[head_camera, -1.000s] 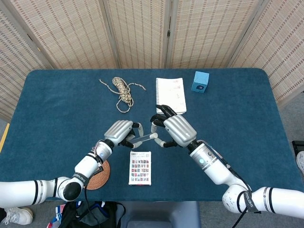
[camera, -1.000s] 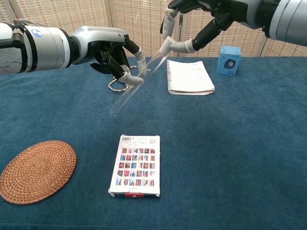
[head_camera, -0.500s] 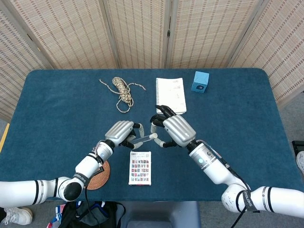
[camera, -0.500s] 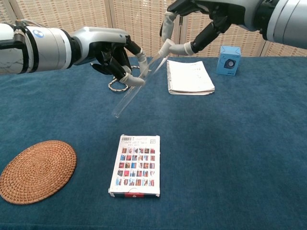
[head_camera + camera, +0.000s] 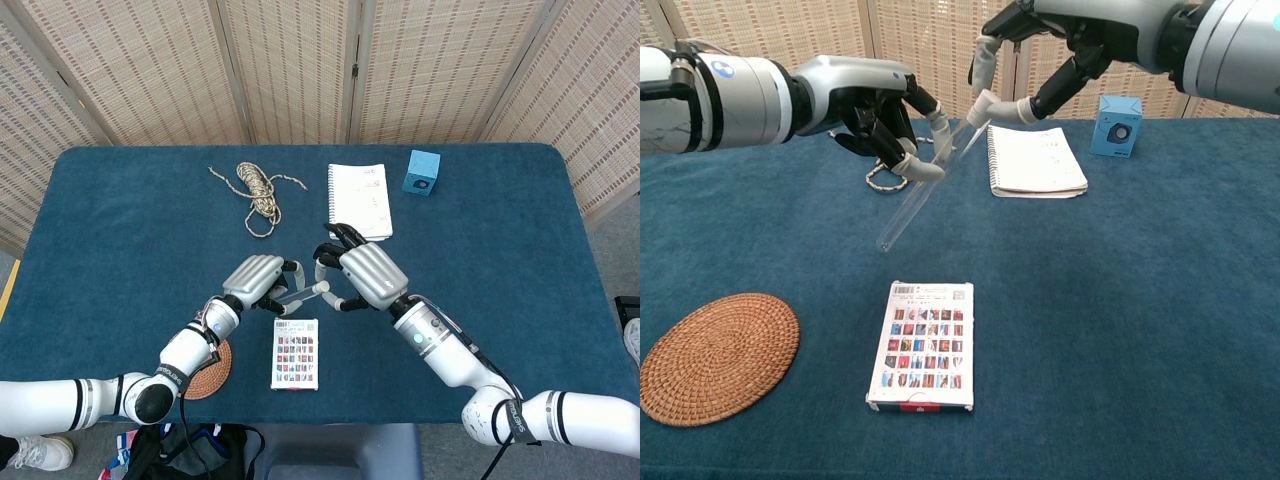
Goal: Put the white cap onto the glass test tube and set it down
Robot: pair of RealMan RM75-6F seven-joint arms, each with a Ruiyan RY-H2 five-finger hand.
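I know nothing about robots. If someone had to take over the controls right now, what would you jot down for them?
Left hand: holds the clear glass test tube tilted in the air above the blue table, open end up.
Right hand: pinches the small white cap at the tube's upper end.
Done: both picked up, cap brought to the tube's mouth.
Unclear: whether the cap is fully seated.
Left: press it home, then lay the tube on the table.

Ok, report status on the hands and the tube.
Left hand holds glass test tube tilted, above the table. Right hand pinches white cap at the tube's upper end. Card box lies below; path unobstructed.
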